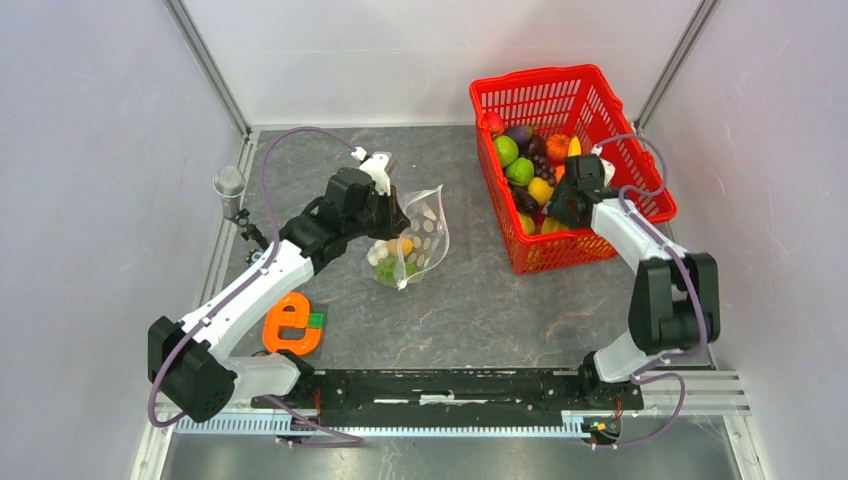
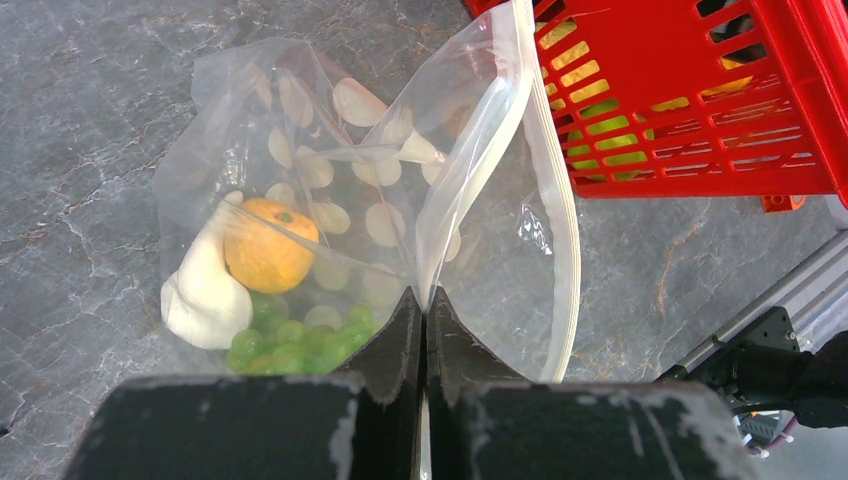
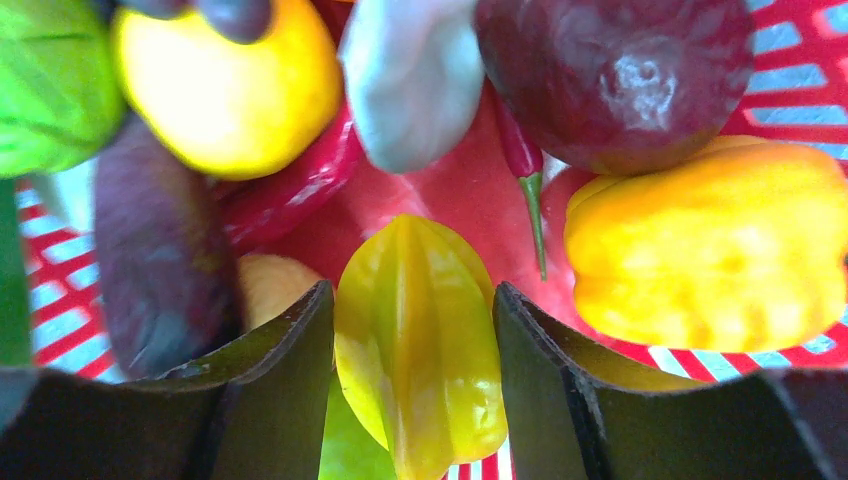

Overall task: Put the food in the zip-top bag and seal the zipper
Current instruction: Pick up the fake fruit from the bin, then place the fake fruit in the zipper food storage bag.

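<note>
Black left pincer [image 2: 422,300] at bottom centre, jaws together, clamped on the zip-top bag [image 2: 300,100] edge. Bag spreads open beyond it: orange [image 2: 268,245], green grapes [image 2: 290,345] and white piece [image 2: 200,295] inside, zipper [image 2: 560,200] running up the right. Right pincer [image 3: 413,290] is inside the red basket [image 1: 560,85], upper right. Jaws apart, straddling yellow starfruit [image 3: 420,380], pads just beside its flanks; contact hard to make out. Basket floor mostly hidden by food.

Red mesh basket [image 1: 560,252] far right; orange e-shaped toy [image 1: 291,324] near left.

Clear dotted zip-top bag [image 2: 330,190] (zipper [image 2: 568,210] unsealed) holds orange [image 2: 268,245] and grapes [image 2: 300,340].
</note>
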Available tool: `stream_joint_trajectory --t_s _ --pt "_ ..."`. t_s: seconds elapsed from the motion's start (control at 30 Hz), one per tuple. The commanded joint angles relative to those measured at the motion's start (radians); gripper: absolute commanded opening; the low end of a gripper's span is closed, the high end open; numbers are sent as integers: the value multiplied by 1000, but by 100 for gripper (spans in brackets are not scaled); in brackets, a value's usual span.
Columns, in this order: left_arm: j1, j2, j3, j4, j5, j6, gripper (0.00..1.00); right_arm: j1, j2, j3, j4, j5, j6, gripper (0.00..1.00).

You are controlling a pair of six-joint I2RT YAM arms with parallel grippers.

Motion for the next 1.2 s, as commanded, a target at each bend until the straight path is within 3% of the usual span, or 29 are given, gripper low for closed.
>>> stream_joint_trajectory --t_s 0.0,0.27,0.5,0.6,0.87,1.17 --pt "4 -20 1 46 18 -11 2 0 -185 -52 136 -62 -101 30" --pt "4 -16 5 44 17 -11 2 -1 -464 -144 365 -232 -193 34" --pt "4 -12 9 46 27 -11 2 5 -538 -125 496 -500 -190 33" --pt "4 -16 9 46 27 -10 2 33 -564 -126 554 -543 -191 33" --pt "4 -6 9 59 52 -22 2 183 -557 -72 628 -656 -283 33" --pt "4 -5 16 67 70 -38 2 432 -406 -33 657 -616 -346 33"
